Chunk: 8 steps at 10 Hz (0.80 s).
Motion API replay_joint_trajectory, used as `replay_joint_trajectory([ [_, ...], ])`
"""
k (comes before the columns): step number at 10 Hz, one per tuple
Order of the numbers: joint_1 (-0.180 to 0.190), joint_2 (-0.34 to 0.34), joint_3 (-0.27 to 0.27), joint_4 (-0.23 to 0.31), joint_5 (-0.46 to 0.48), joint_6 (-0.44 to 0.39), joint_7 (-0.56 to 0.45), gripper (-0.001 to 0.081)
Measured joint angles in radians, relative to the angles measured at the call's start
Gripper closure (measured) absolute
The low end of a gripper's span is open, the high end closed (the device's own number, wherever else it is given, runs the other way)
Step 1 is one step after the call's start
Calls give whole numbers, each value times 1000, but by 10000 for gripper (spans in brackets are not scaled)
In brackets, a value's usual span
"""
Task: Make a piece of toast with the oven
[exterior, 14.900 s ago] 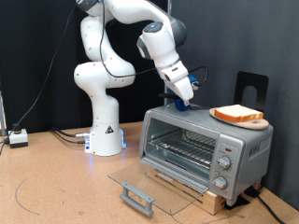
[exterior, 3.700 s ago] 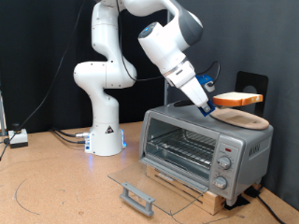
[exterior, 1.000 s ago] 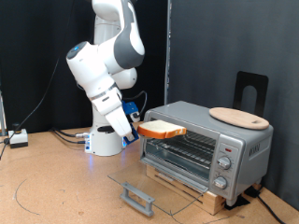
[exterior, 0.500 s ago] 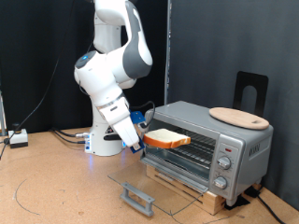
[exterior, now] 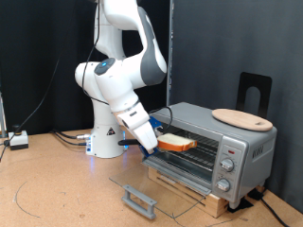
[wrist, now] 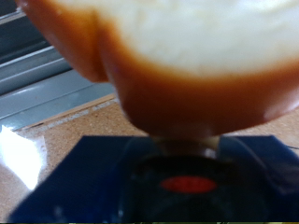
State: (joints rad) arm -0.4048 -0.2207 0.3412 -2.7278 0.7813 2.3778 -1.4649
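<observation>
1. Since half a second earlier, the piece of toast (exterior: 176, 144) had moved further toward the exterior view's right and slightly lower, its leading edge now at the mouth of the oven (exterior: 210, 144); the arm had bent lower with it.
2. Surface: a brown table (exterior: 57, 189) under the robot's white base; a black backdrop (exterior: 218, 47) behind.
3. Oven: silver-grey, set on a wooden block, its glass door (exterior: 151, 186) lowered flat onto the table; wire rack visible inside, knobs on the front panel at the exterior view's right.
4. On the oven's top: a round wooden board (exterior: 242, 118), bare.
5. Gripper (exterior: 151, 142): closed on the black-handled spatula carrying the toast, holding the slice roughly level just in front of the oven opening.
6. Wrist view: pale bread and brown crust (wrist: 168, 56) filled most of the picture, blurred, with the oven's front edge and the table behind.
</observation>
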Motion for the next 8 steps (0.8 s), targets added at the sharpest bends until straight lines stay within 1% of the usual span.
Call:
replay_joint_trajectory([
  [2,24,-4,25,-33,46,76,-25,409],
  [4,30,-4,46,-43,63,141,-22,409],
  [6,35,-4,51,-33,96,178,-26,409],
  [8,35,-4,51,-5,106,181,-26,409],
])
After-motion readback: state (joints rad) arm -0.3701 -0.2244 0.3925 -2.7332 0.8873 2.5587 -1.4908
